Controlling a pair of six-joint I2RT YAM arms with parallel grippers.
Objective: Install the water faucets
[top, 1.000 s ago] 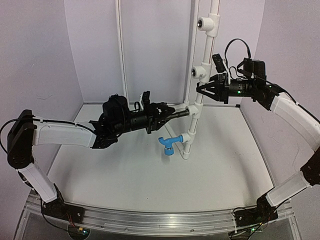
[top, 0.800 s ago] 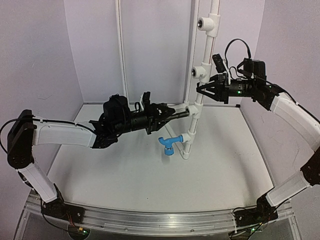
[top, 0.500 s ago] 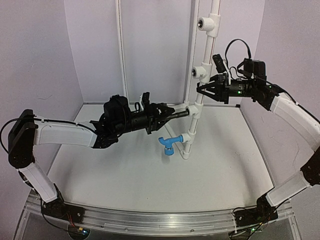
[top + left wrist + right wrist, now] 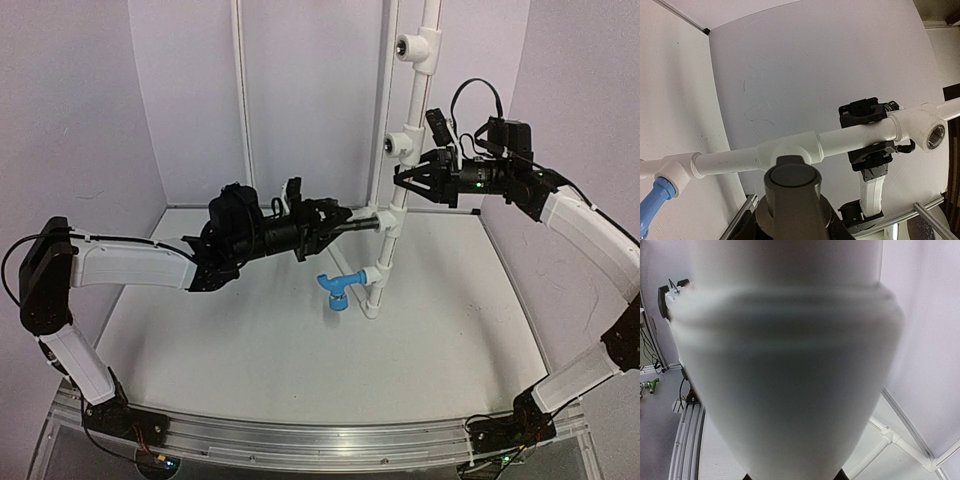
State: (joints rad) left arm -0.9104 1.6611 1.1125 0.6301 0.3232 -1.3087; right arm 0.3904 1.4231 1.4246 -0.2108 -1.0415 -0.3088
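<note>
Grip first: the left hand [image 4: 330,220] is closed around the black faucet [image 4: 358,227], held level with its tip at a tee fitting [image 4: 386,220] of the white pipe [image 4: 412,105]. Below, the blue faucet [image 4: 335,287] sits in the lowest tee [image 4: 372,275], above the surface [image 4: 250,340]. The right hand [image 4: 402,180] clamps the pipe higher up, just under the next tee.

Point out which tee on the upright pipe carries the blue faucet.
The lowest tee; the blue faucet juts from it. The topmost tee gapes empty.
</note>
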